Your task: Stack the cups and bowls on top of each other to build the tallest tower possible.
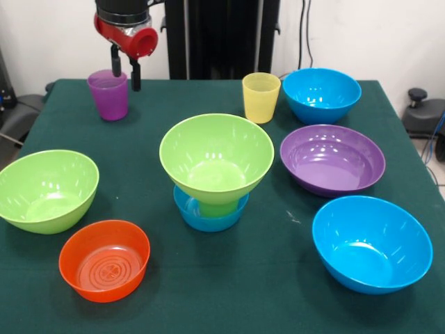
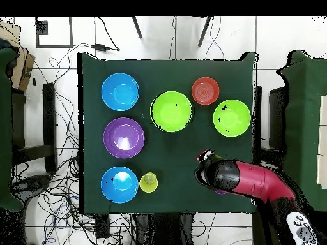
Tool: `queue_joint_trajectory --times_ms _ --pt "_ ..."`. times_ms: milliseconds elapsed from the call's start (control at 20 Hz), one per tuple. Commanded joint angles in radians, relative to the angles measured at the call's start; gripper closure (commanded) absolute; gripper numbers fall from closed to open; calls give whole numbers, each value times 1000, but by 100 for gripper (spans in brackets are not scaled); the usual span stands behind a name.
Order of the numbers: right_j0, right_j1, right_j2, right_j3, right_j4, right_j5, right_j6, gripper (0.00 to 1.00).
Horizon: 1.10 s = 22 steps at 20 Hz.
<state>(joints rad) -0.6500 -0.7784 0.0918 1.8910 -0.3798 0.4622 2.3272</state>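
Standing mid-table, the tower counts three pieces: small blue bowl, green cup, lime bowl. Five loose bowls and two cups surround it. Fingers hang apart in front of the purple cup, holding nothing.

- My gripper hung at the far left of the table, fingers apart, just above and in front of the purple cup.
- Mid-table, a green bowl sat on a green cup inside a small blue bowl.
- The yellow cup stood beside a far blue bowl.
- A purple bowl, a near blue bowl, an orange bowl and a second green bowl stood apart.
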Motion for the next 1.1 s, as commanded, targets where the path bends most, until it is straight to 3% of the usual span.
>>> queue_joint_trajectory --times_ms 50,1100 --pt "4 54 47 12 -85 -60 -60 0" --pt "-26 209 53 -88 -148 -151 -62 0"
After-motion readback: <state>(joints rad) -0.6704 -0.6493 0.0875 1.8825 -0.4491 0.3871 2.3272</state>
